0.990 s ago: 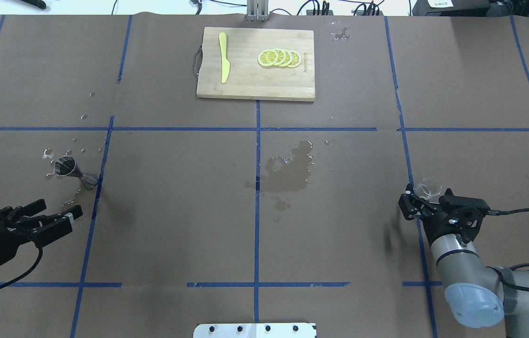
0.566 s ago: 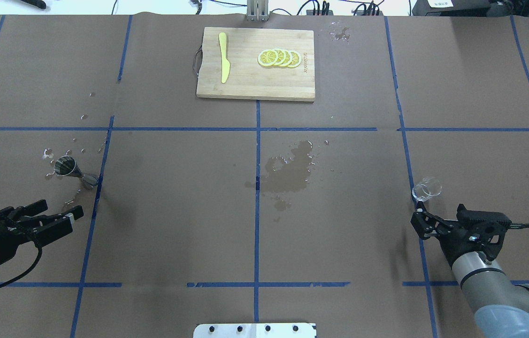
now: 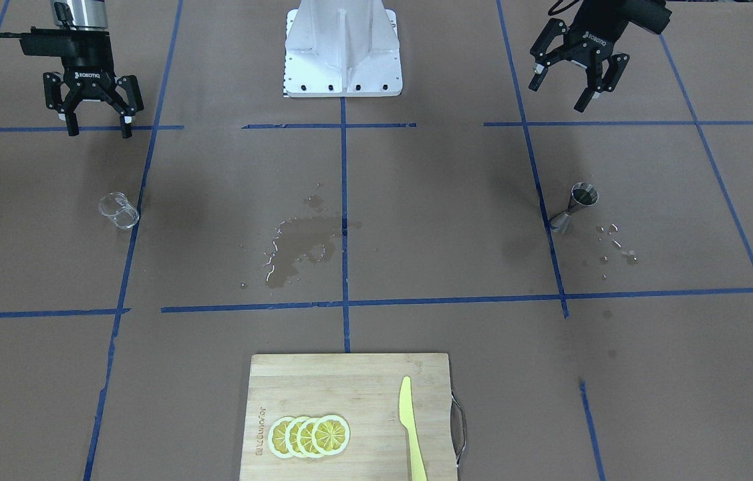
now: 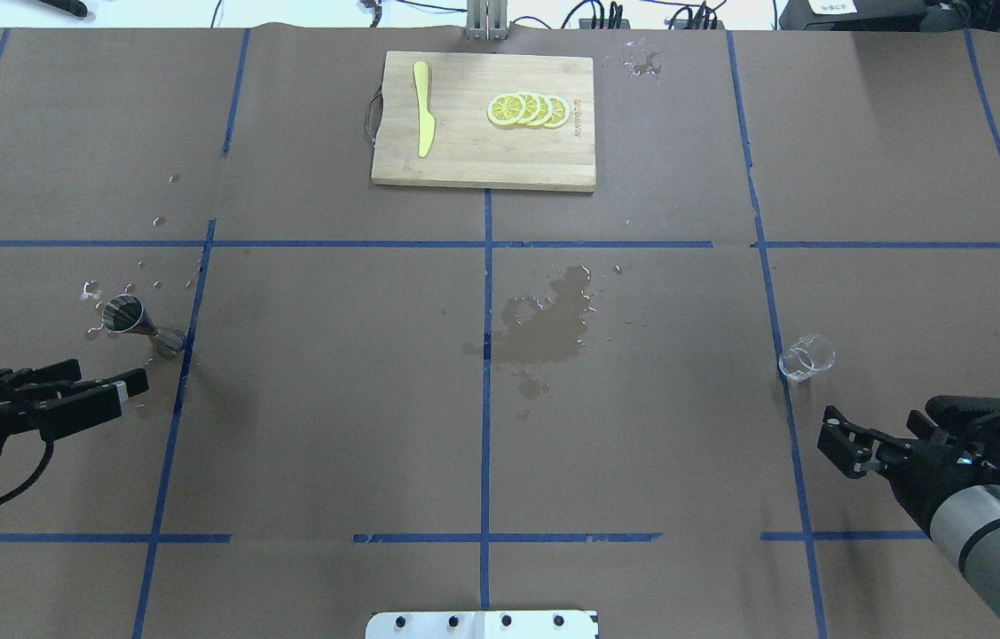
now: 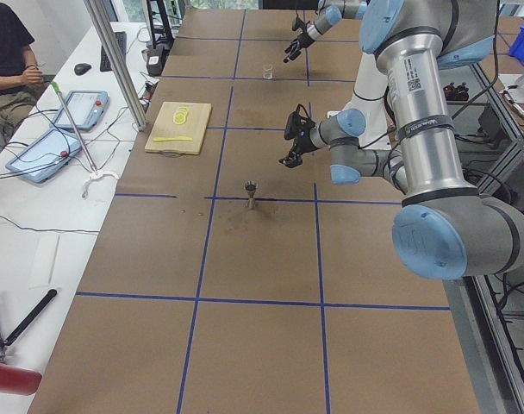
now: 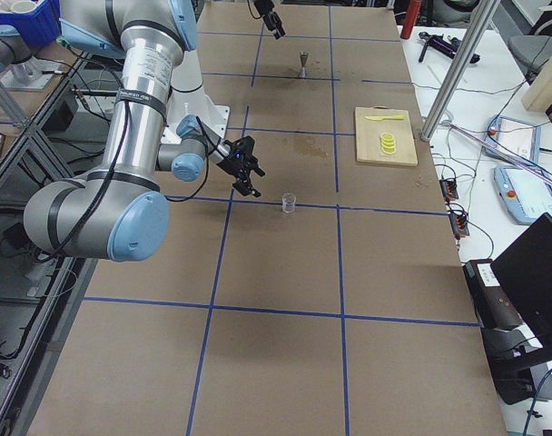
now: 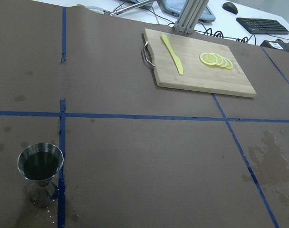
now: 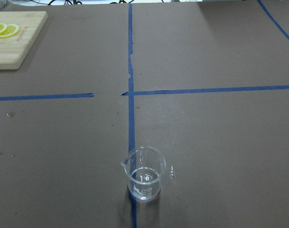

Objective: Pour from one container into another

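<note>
The clear glass cup (image 4: 807, 358) stands upright on a blue tape line at the right, and it is also in the right wrist view (image 8: 144, 175) and the front view (image 3: 119, 210). My right gripper (image 4: 838, 441) is open and empty, a hand's width nearer the robot than the cup (image 6: 290, 203). The steel jigger (image 4: 134, 321) stands upright at the left with dark liquid in its top cone (image 7: 40, 166). My left gripper (image 4: 112, 379) hangs open and empty, just short of the jigger (image 3: 576, 204). Both grippers show open from the front, right (image 3: 99, 130) and left (image 3: 558, 93).
A wooden cutting board (image 4: 464, 164) with lemon slices (image 4: 528, 109) and a yellow knife (image 4: 422, 108) lies at the far centre. A wet spill (image 4: 548, 324) darkens the paper mid-table. Droplets (image 3: 617, 244) lie around the jigger. The robot's base plate (image 3: 343, 50) sits at the near edge.
My right gripper has pulled back from the glass cup toward the robot, leaving the cup standing. My left gripper has shifted slightly back and left.
</note>
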Motion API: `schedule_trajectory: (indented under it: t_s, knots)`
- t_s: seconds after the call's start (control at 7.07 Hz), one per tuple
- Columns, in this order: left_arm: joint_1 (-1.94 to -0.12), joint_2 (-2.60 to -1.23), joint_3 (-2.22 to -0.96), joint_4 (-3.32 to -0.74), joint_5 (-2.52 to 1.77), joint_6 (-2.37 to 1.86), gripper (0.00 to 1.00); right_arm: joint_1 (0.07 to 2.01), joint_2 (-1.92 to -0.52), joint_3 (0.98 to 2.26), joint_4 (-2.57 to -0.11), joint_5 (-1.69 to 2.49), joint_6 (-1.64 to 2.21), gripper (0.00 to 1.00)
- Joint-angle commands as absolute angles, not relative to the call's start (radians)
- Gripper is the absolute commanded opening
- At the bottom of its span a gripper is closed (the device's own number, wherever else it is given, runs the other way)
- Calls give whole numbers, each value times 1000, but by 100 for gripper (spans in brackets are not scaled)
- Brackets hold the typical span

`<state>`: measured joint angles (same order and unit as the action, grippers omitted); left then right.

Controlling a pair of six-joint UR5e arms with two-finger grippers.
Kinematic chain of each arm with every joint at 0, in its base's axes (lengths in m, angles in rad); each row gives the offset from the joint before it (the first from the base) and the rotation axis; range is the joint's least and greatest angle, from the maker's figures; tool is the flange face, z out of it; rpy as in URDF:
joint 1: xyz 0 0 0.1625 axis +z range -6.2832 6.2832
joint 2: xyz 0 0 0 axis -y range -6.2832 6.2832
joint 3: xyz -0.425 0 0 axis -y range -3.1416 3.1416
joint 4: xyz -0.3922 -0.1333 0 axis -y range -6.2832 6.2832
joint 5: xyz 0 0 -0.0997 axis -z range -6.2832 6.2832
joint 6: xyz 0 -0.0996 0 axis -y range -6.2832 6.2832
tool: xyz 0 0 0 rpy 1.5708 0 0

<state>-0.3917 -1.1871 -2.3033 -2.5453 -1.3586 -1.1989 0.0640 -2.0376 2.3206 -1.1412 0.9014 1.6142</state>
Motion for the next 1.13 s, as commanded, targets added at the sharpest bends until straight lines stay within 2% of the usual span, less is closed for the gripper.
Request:
schedule_trajectory:
  t_s: [0.0,0.14,0.42,0.57,0.71,0.99]
  knots:
    - [-506,-1195,-2315,-2530,-1480,-1134,100,173,-2036,2536,-1404,1076,1531,100]
    - [-603,-1196,-2313,-2530,-1576,-1056,100,293,-1982,2609,-1521,1210,1403,100]
    - [-807,-1206,-2292,-2525,-1807,-910,100,569,-1886,2620,-1591,1476,1130,100]
    - [-930,-1221,-2269,-2482,-1942,-811,100,637,-1882,2609,-1592,1538,1029,100]
    - [-1066,-1283,-2232,-2401,-2065,-695,100,710,-1875,2593,-1592,1605,888,100]
    - [-1280,-1356,-2165,-2211,-2192,-455,100,1027,-1815,2451,-1594,1829,513,100]
